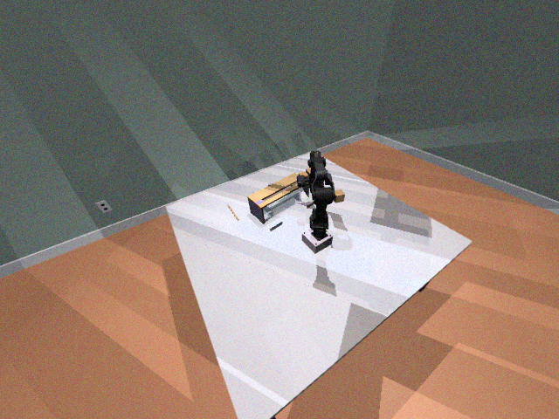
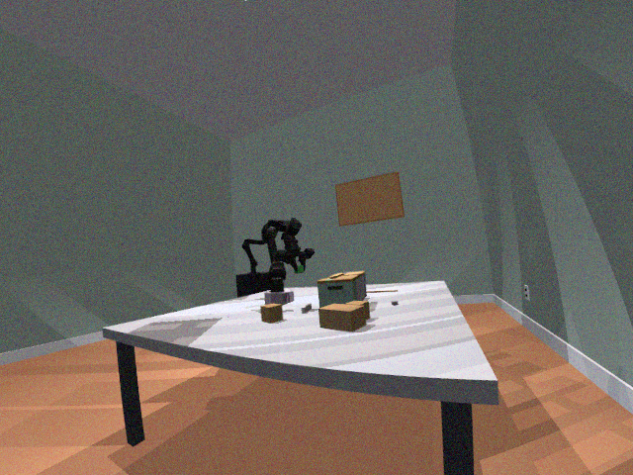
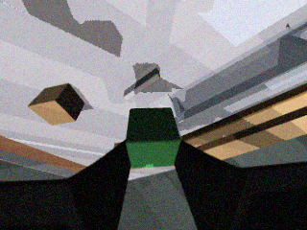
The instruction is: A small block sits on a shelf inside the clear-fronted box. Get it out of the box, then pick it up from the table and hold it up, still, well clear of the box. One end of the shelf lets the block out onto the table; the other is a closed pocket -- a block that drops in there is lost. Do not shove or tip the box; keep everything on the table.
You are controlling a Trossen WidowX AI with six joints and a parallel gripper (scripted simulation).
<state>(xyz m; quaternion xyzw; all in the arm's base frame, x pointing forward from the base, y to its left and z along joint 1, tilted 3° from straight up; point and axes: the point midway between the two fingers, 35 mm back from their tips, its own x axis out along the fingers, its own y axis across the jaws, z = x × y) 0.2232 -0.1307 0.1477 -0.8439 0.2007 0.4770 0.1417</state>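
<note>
Over white table [image 2: 408, 352], wood floor, grey-green walls: gripper [image 3: 153, 160] pinches small green block [image 3: 153, 139], apparently above box [image 2: 341, 286].

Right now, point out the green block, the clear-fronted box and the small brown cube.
green block [image 3: 153, 152]: wrist view, its lit front face.
clear-fronted box [image 2: 338, 292]: exterior view, its greenish end wall.
small brown cube [image 3: 54, 111]: wrist view, its tan face.
</note>
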